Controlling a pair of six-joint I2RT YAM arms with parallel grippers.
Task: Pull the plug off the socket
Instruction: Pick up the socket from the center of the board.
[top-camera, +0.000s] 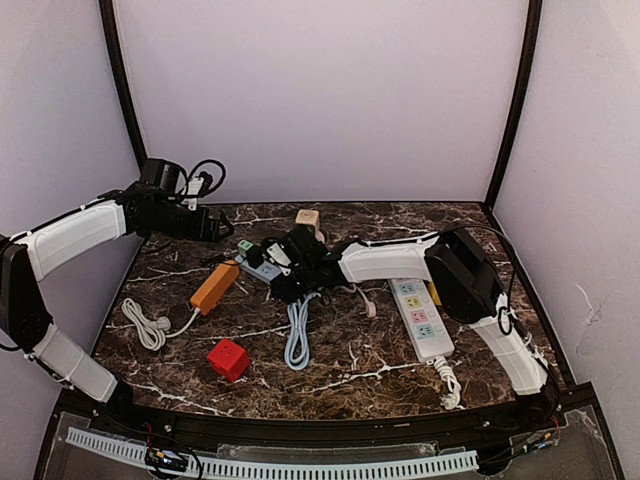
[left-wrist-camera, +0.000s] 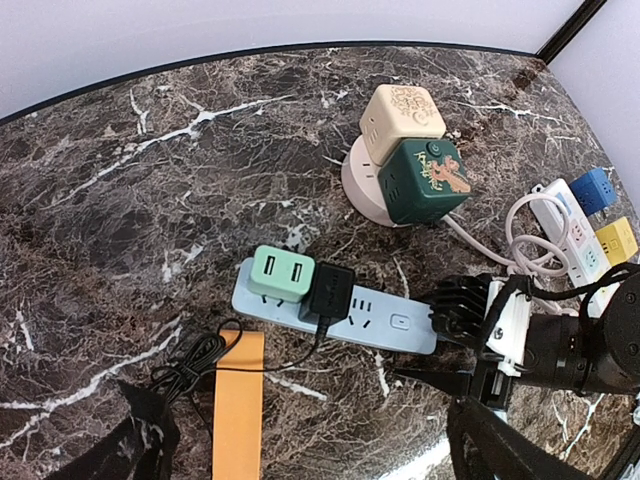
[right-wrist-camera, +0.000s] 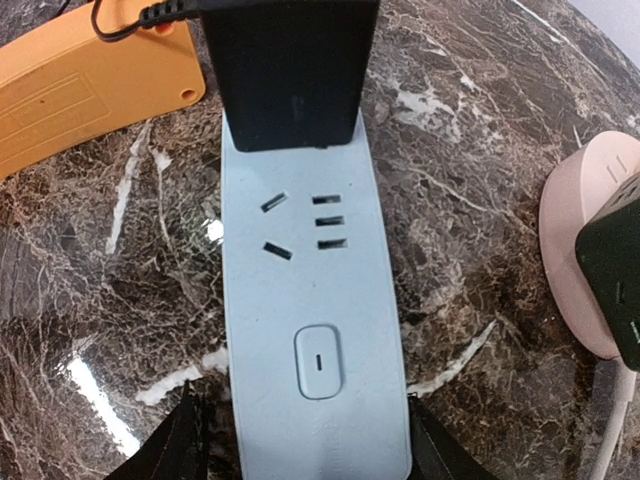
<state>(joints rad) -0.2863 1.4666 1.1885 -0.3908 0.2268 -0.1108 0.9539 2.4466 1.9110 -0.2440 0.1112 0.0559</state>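
A light blue power strip (left-wrist-camera: 385, 322) lies on the marble table, also seen in the right wrist view (right-wrist-camera: 300, 300) and top view (top-camera: 259, 268). A black plug (left-wrist-camera: 330, 292) with a thin black cord sits in it beside a mint green adapter (left-wrist-camera: 282, 273); the plug fills the top of the right wrist view (right-wrist-camera: 290, 70). My right gripper (right-wrist-camera: 310, 455) straddles the strip's switch end, jaws open, one finger touching its side and the other slightly apart. My left gripper (left-wrist-camera: 320, 460) hovers above and short of the strip, open and empty.
An orange power strip (left-wrist-camera: 238, 410) lies next to the blue one. Beige (left-wrist-camera: 402, 120) and dark green (left-wrist-camera: 430, 180) cube adapters sit on a round pink base behind. A white power strip (top-camera: 420, 318), a red cube (top-camera: 228, 358), a white cable coil (top-camera: 145, 325) and a pale blue cable (top-camera: 297, 340) lie nearer.
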